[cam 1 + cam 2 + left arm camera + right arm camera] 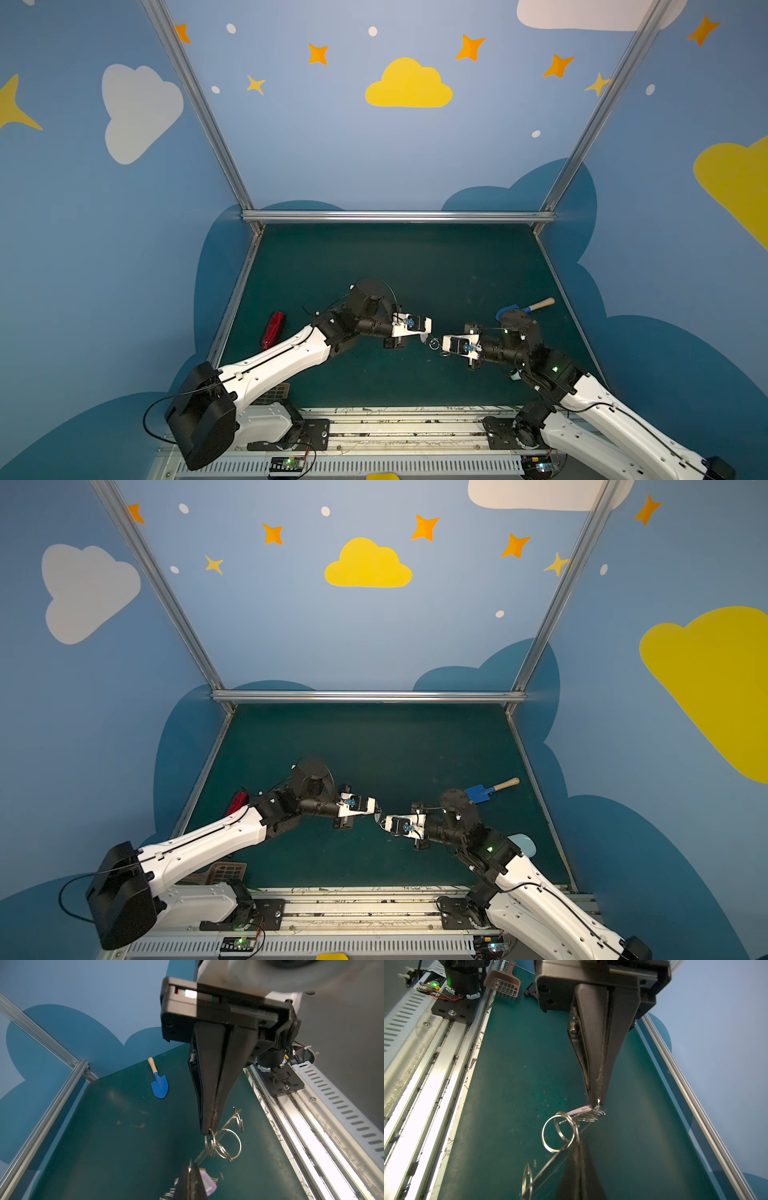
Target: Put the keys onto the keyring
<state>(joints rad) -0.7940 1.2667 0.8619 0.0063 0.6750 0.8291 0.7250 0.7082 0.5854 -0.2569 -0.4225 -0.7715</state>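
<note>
Keyring (pixel 218 1138): held above the near-middle mat (pixel 415 270), one split ring (pixel 210 1145) pinched in the closed right gripper | key (pixel 581 1110): just beside it, clamped by the closed left gripper | blue trowel (pixel 490 790): laid farther off, right side.

From here I can't make out the key (pixel 423 337) or keyring (pixel 434 344), too small in both top views, while my left arm (pixel 199 848) hides part of the red gadget (pixel 237 802) at nine o'clock and my right arm (pixel 523 879) most of the pale spatula (pixel 525 845) at four.
</note>
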